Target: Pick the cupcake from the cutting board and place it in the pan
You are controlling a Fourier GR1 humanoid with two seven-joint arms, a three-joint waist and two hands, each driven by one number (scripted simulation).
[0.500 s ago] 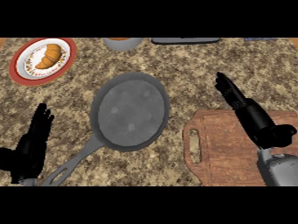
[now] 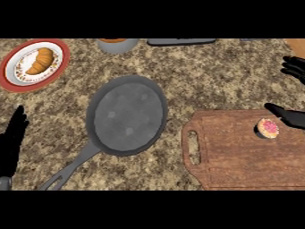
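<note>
The right robot hand (image 2: 304, 96) shows at the right edge of the head view, above the far right corner of the cutting board (image 2: 247, 154). Its fingers are spread and gripping nothing: the upper fingers fan out near the edge over the speckled desk (image 2: 214, 76), while the thumb reaches leftward lower down, its tip just above the cupcake (image 2: 268, 128). Whether the thumb touches the cupcake cannot be told; they lie very close. The cupcake, with pink topping, sits on the cutting board just below and to the left of that thumb, near the board's far right corner. The board's handle slot lies on the side away from the right robot hand, toward the pan (image 2: 128, 115).

The pan, dark grey and round, rests on the desk well to the left of the right robot hand, between the two hands, with nothing in it. Its long handle runs down and to the left, ending near the left robot hand (image 2: 3, 150). That hand rests at the lower left edge, open, fingers straight and pointing up, holding nothing.

Beyond the left robot hand, at the far left, a red-rimmed plate (image 2: 9, 74) carries a croissant (image 2: 39, 60). A grey bowl (image 2: 118, 44) stands at the far edge beyond the pan.
</note>
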